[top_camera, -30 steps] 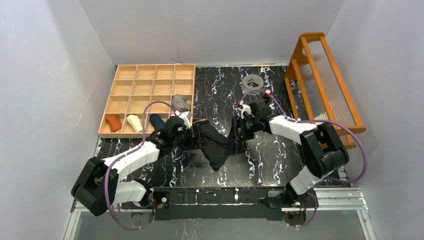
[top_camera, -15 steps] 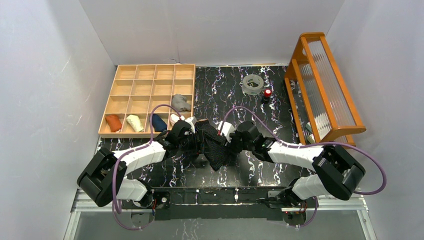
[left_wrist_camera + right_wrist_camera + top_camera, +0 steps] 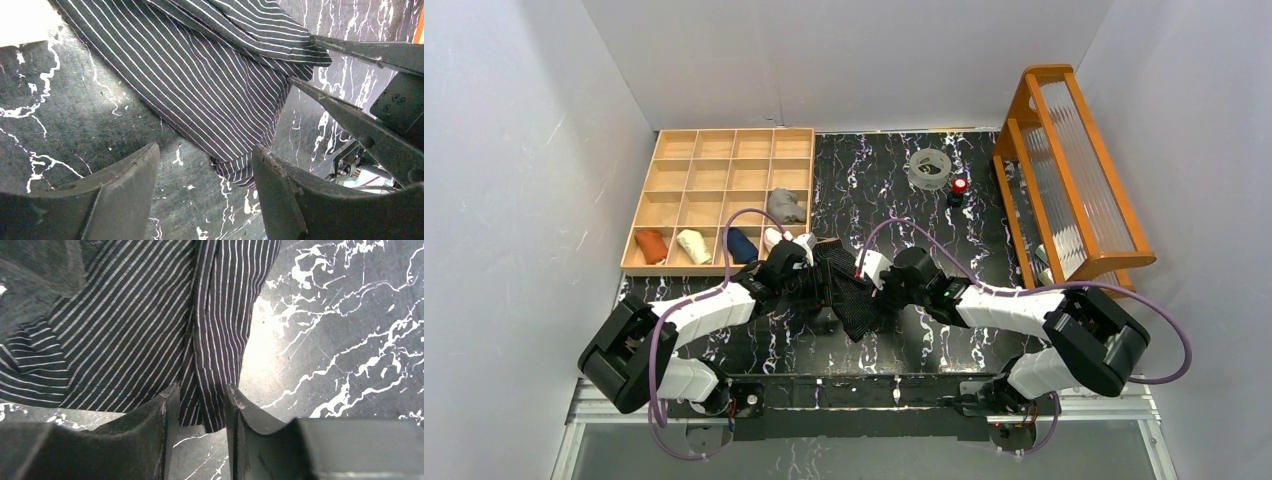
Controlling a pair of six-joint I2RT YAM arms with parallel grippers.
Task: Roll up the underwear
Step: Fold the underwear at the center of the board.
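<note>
Right wrist view puts the striped underwear point(image 3: 150, 330) directly ahead of the fingers, spread loosely on the table with one long fold running back toward the camera. That fold sits between the two fingers of the right gripper point(image 3: 200, 391), which stand close on either side of it, still closing onto the cloth edge. The rest of the garment fans out beyond the fingertips and off to one side, rumpled, not flat.

From the opposite side, the left gripper point(image 3: 205, 150) hovers with its fingers spread wide and nothing pressed between them. The garment's lowest corner reaches just up to the gap between its tips, and the bulk of the cloth lies past them.

From above, the two grippers face each other across the garment, which lies between them on the black marbled table point(image 3: 944, 330). Just beyond the left gripper stands a wooden tray point(image 3: 664, 150), with a beige-grey garment point(image 3: 784, 206) in a compartment near that gripper.

This looks like the preparing step: the cloth is being taken hold of and straightened, and no roll has begun. The next move probably calls for the left gripper to close on its own edge, so both can draw the fabric flat before turning one end over.
</note>
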